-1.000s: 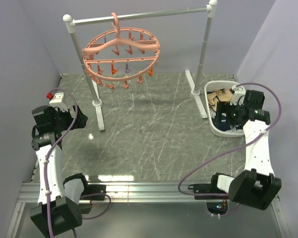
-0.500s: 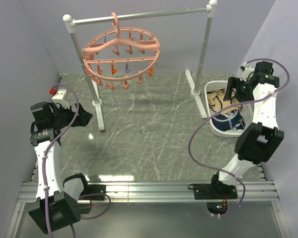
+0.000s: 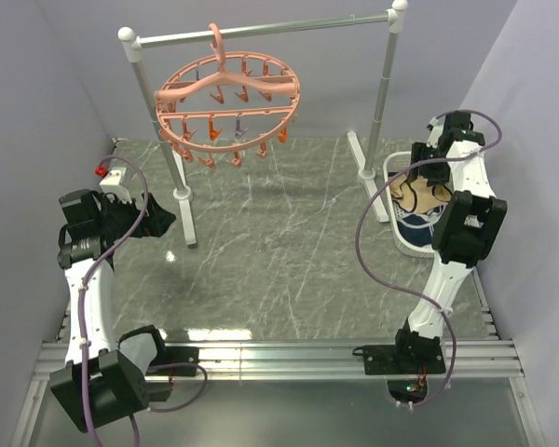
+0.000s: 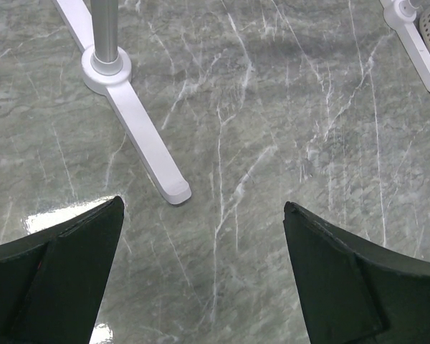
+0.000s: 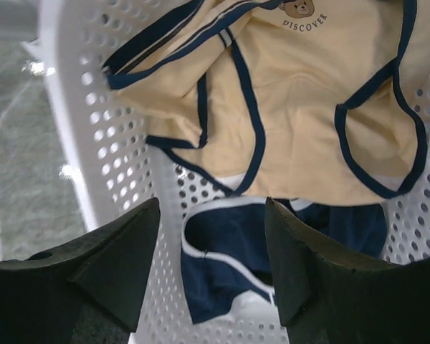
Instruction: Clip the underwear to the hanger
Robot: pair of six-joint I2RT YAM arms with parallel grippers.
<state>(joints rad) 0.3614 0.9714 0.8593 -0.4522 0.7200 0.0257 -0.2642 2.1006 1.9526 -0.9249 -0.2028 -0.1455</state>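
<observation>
The right jaws stand partly apart and empty over the underwear (image 5: 308, 107) in the white basket (image 5: 79, 143), while the left jaws are wide above the desk (image 4: 272, 107).

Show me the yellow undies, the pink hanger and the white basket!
underwear (image 5: 308, 107), right wrist view, on its beige front panel.
hanger (image 3: 172, 93), top external view, on the ring's left side.
basket (image 5: 115, 165), right wrist view, on its perforated wall.

A white basket (image 5: 93, 165) holding a navy garment (image 5: 222, 251) stands beside the rack (image 3: 383, 88).
</observation>
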